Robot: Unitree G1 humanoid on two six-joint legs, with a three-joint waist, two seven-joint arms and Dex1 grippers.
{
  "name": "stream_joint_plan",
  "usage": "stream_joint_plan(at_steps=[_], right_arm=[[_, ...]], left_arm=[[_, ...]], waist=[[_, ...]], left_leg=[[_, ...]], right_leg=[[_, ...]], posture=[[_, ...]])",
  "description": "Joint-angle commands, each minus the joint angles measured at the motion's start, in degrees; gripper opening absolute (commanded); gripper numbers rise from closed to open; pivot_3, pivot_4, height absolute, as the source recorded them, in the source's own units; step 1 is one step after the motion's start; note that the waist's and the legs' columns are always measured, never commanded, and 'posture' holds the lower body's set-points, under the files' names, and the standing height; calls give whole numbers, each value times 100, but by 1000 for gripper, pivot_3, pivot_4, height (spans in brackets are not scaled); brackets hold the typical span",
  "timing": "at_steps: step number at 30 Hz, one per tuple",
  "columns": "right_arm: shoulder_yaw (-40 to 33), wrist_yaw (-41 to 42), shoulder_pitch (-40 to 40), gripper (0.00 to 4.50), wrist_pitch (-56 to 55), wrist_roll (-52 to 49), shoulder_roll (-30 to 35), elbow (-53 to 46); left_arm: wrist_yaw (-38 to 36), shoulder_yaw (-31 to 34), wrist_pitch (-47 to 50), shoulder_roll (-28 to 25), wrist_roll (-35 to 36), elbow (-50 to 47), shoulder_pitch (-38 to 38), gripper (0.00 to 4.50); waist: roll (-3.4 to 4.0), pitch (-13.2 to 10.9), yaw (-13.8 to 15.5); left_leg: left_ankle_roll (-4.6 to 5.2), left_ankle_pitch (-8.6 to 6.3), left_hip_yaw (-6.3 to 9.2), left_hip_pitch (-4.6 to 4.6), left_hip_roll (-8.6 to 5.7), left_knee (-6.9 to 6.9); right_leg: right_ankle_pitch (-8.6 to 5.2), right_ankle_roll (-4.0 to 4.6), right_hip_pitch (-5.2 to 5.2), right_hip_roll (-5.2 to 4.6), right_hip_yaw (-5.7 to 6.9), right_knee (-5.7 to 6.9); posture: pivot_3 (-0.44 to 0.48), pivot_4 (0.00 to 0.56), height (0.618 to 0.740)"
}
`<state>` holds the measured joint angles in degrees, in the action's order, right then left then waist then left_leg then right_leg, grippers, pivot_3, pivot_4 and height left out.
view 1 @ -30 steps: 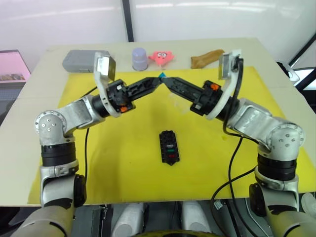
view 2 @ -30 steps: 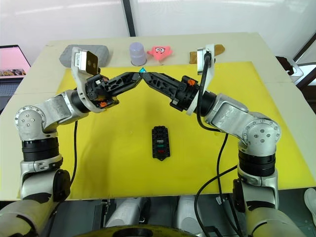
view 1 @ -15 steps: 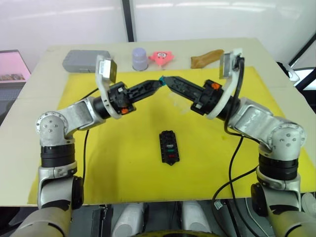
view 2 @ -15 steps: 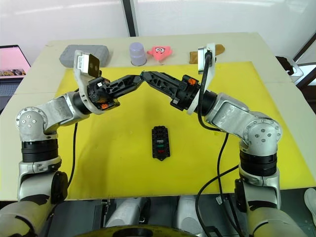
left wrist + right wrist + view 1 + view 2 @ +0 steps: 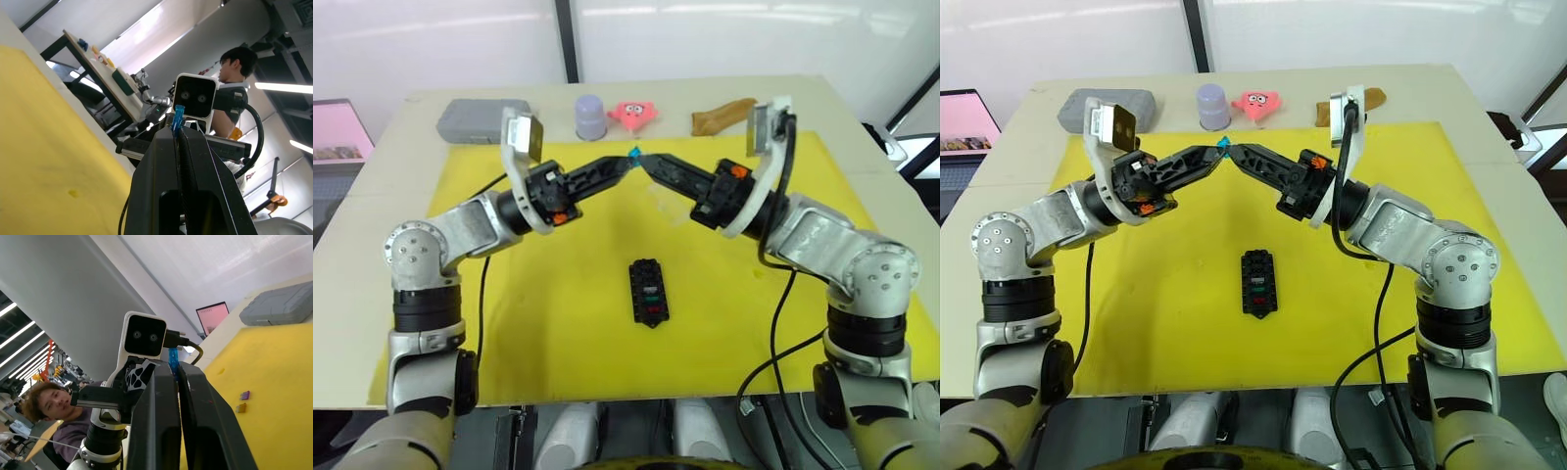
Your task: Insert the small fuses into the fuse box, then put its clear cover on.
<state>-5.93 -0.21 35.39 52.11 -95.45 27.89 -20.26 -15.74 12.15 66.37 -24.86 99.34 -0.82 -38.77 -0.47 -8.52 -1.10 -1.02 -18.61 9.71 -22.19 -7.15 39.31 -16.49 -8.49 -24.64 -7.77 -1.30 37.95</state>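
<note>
Left end effector (image 5: 628, 160) and right end effector (image 5: 644, 161) tip to tip above yellow mat (image 5: 558, 304), both pinching one teal fuse (image 5: 634, 153); fuse box (image 5: 648, 292) below.

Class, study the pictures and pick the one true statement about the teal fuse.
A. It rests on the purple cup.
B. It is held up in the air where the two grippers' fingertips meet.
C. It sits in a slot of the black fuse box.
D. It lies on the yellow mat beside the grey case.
B: the teal fuse sits between the meeting tips of the left gripper and right gripper, well above the fuse box.

Silver arm shells, black cables, 2 white wrist cameras, orange wrist accents.
</note>
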Motion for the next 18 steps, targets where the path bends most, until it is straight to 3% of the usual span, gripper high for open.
stream_joint_plan(at_steps=[1, 3, 6, 10, 13, 16, 18], right_arm=[[-84, -3, 108, 30, -104, -289, 23, -204], [-113, -53, 131, 30, -131, -473, 30, -187], [-142, -134, 152, 30, -164, -660, 57, -177], [-199, -263, 136, 0, -200, -965, 165, -166], [-235, -309, 93, 0, -227, -1155, 356, -192], [-252, -274, 7, 0, -138, -1160, 651, -231], [-187, -5, -41, 0, 98, -785, 1010, -367]], left_arm=[[-117, -28, -41, -88, -64, -156, -11, 0], [-242, -56, -63, -117, -303, -200, 11, 0], [-275, -26, 30, -160, -97, -23, 46, 0], [-948, 119, 119, -674, -511, -262, 152, 1425], [-1607, 209, 176, -1212, -870, -562, 383, 3039], [-2408, 97, 187, -1787, -1413, -998, 770, 3039], [-3009, -112, -33, -2125, -1985, -1416, 1064, 3422]], waist=[[0, 0, -1], [0, 0, -6], [0, 0, -3], [1, -1, -16], [2, -1, -27], [4, -2, -30], [7, -4, -18]], left_leg=[[0, 0, 0, 0, 0, 0], [0, 0, 0, 0, 0, 0], [0, 0, 0, 0, 0, -1], [0, 0, 0, 0, 1, -4], [0, 0, -1, 0, 2, -8], [0, 0, -2, 0, 2, -11], [0, 0, -2, 0, 2, -12]], right_leg=[[0, 0, 0, 0, 0, 0], [0, 0, 0, 0, 0, 0], [0, 0, 0, 0, 0, 0], [0, 0, -2, 1, 0, -1], [0, 0, -6, 2, 0, -1], [0, 0, -6, 2, -1, -4], [0, 0, -6, 2, -1, -5]], posture=[[0, 150, 740], [0, 150, 740], [0, 150, 740], [0, 150, 740], [0, 150, 740], [0, 150, 740], [0, 150, 740]])
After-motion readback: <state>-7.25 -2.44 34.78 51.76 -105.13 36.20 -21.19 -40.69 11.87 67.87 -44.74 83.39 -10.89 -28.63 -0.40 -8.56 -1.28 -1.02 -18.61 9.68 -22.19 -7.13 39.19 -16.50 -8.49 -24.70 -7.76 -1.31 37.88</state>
